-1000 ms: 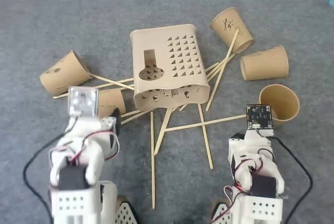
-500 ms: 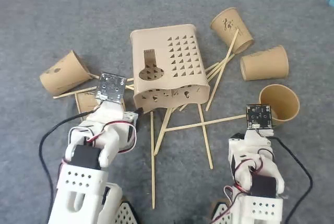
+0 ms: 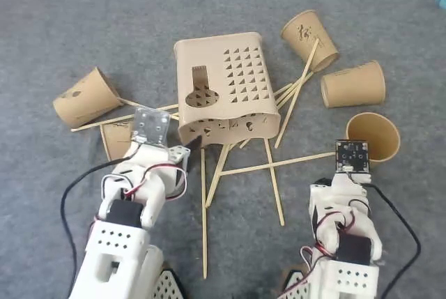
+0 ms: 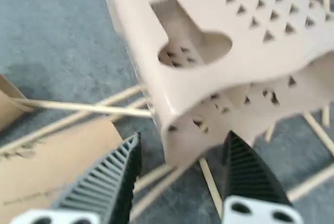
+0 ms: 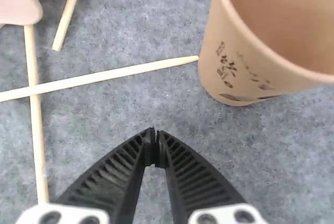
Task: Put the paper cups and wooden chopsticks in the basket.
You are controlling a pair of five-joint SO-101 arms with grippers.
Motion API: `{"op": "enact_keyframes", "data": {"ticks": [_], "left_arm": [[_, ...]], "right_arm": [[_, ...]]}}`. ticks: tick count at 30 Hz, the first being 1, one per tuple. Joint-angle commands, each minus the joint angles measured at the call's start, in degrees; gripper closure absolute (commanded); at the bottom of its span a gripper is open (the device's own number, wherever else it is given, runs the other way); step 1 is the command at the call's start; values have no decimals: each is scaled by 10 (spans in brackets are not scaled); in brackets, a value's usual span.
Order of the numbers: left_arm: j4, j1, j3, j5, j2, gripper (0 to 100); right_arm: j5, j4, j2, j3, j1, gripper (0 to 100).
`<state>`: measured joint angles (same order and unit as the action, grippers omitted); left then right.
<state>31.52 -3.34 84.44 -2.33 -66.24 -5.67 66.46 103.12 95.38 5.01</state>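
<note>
The beige perforated basket (image 3: 226, 90) lies tipped over mid-table on top of several wooden chopsticks (image 3: 240, 168). Paper cups lie around it: one far left (image 3: 83, 97), one beside my left arm (image 3: 115, 139), two at the right (image 3: 310, 37) (image 3: 353, 84), and one near my right arm (image 3: 373, 135). My left gripper (image 4: 182, 138) is open at the basket's (image 4: 224, 41) near left corner, with a cup lying on its side beside one finger. My right gripper (image 5: 155, 132) is shut and empty, just short of a cup (image 5: 261, 41) and a chopstick (image 5: 99, 78).
Grey carpet (image 3: 390, 215) covers the table. A long chopstick (image 3: 203, 215) runs toward the front between the two arms. Open floor lies at the far left and along the front right.
My left arm swung right and forward, from over the near-left cup to the basket's near left corner. My right arm shifted slightly to the right.
</note>
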Motion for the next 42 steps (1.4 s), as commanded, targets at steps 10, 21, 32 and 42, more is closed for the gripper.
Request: {"op": "enact_keyframes", "data": {"ticks": [10,21,32,42], "left_arm": [[-103,11,36,-4,4,772],[-103,15,-100,-4,225,772],[-213,11,-124,-4,331,947],[-154,15,-211,-67,334,989]], "right_arm": [[-5,0,8,3,5,990],[-5,0,8,3,5,990],[-5,0,8,3,5,990],[-5,0,8,3,5,990]]}}
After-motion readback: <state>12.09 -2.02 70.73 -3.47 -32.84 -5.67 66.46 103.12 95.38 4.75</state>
